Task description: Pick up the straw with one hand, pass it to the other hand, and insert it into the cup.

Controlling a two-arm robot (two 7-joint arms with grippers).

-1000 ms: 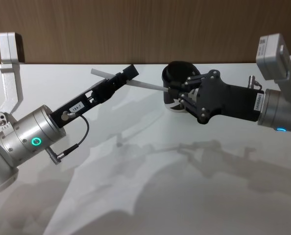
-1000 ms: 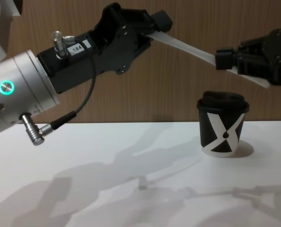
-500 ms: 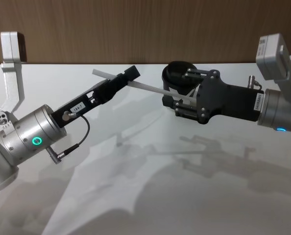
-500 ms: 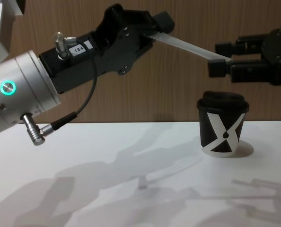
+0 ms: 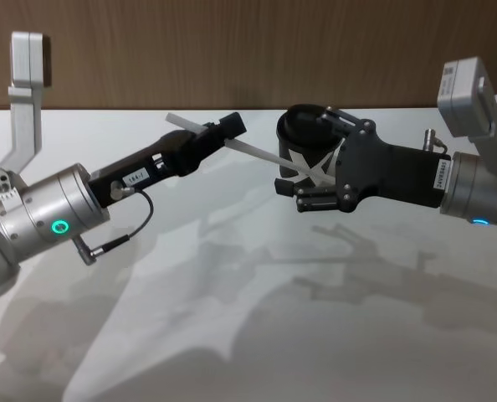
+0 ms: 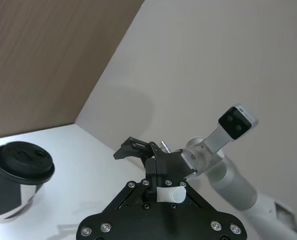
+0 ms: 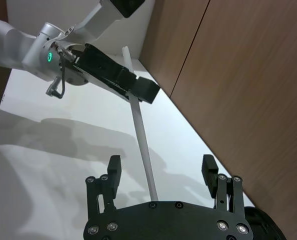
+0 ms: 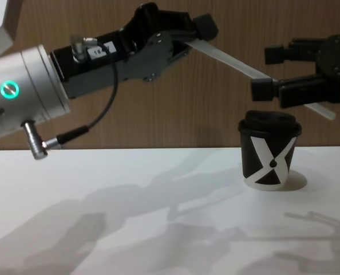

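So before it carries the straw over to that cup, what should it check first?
1. Grip: left gripper shut on the straw, ok.
2. Release: right gripper open, ok.
3. Path: not ok, the straw runs between the right gripper's fingers.
4. Target: cup upright, lid on, ok.
5. Opening in the lid for the straw: cannot tell.

- The straw [image 8: 233, 62] is long, thin, white and straight. It hangs in the air, clamped near its upper end by the left pincer [image 8: 201, 28]. It slopes down to the right between the spread fingers of the right pincer [image 8: 267, 73], its lower end jutting past them.
- The cup [image 8: 269, 152] is small and black, with a white X pattern and a black domed lid on. It stands upright on the white bench [image 8: 158, 217], under the right pincer.
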